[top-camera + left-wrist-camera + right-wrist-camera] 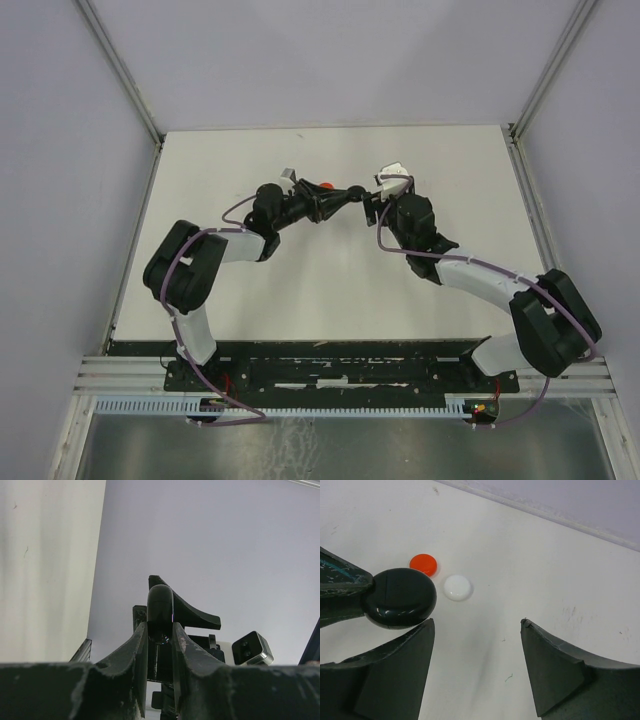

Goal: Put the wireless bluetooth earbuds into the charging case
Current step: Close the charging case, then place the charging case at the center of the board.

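My left gripper point(160, 628) is shut on a glossy black round case point(160, 602) and holds it edge-up above the table. In the right wrist view the black case point(400, 597) hangs just off the tip of my right gripper's left finger point(400, 670). My right gripper point(476, 622) is open and empty. In the top view the two grippers meet tip to tip, left point(352, 194) and right point(372, 205). A red round case point(423, 564) and a white round case point(457, 587) lie side by side on the table beyond. No earbuds are in view.
The white table point(300, 290) is walled by pale panels at the left, back and right. The red case point(326, 185) shows beside the left arm in the top view. The right wrist's camera housing point(252, 649) is close in front of the left gripper.
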Motion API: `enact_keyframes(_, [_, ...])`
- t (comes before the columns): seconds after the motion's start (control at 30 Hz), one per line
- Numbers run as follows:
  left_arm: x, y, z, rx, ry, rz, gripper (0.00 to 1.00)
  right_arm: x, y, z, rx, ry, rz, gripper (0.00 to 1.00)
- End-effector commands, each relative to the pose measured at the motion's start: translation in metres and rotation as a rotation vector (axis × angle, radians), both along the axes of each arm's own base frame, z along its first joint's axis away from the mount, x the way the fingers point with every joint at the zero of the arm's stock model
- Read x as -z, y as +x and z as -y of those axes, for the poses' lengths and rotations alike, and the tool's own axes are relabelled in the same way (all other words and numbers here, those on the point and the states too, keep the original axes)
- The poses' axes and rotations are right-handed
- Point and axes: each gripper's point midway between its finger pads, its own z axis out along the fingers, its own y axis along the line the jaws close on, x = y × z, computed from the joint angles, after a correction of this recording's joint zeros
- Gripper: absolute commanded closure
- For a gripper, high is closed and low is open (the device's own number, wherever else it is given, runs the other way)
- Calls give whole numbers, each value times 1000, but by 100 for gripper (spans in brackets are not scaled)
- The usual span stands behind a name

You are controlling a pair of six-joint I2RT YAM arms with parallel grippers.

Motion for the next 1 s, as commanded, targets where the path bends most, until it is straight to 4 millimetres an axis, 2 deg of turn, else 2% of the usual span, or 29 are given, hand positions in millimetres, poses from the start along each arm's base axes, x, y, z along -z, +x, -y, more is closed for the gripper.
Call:
enact_keyframes(0.0, [-5, 1, -6, 2, -24, 15, 97, -27, 0, 11, 53, 36, 61, 22])
enact_keyframes(0.07, [-1, 6, -17, -23, -5, 23, 97, -14, -4, 26, 136, 35, -38, 22])
enact_keyframes(0.13, [7, 10, -25, -39, 51, 53, 97, -10, -6, 37, 209, 70, -127, 21])
enact_keyframes(0.2, [16, 15, -34, -50, 113, 76, 97, -5, -15, 40, 226, 87, -190, 20])
enact_keyframes(0.3, [41, 19, -46, -61, 214, 77, 97, -5, -26, 36, 204, 132, -248, 17])
enact_keyframes(0.4, [62, 20, -51, -56, 284, 81, 97, -6, -38, 30, 157, 135, -312, 5])
enact_keyframes(0.47, [73, 21, -51, -50, 316, 87, 97, -10, -43, 30, 141, 138, -319, 1])
enact_keyframes(0.73, [110, 29, -57, -76, 407, 91, 97, -10, -45, 31, 138, 136, -316, 0])
enact_keyframes(0.97, [124, 36, -66, -135, 472, 99, 97, -5, -45, 27, 124, 141, -322, 0])
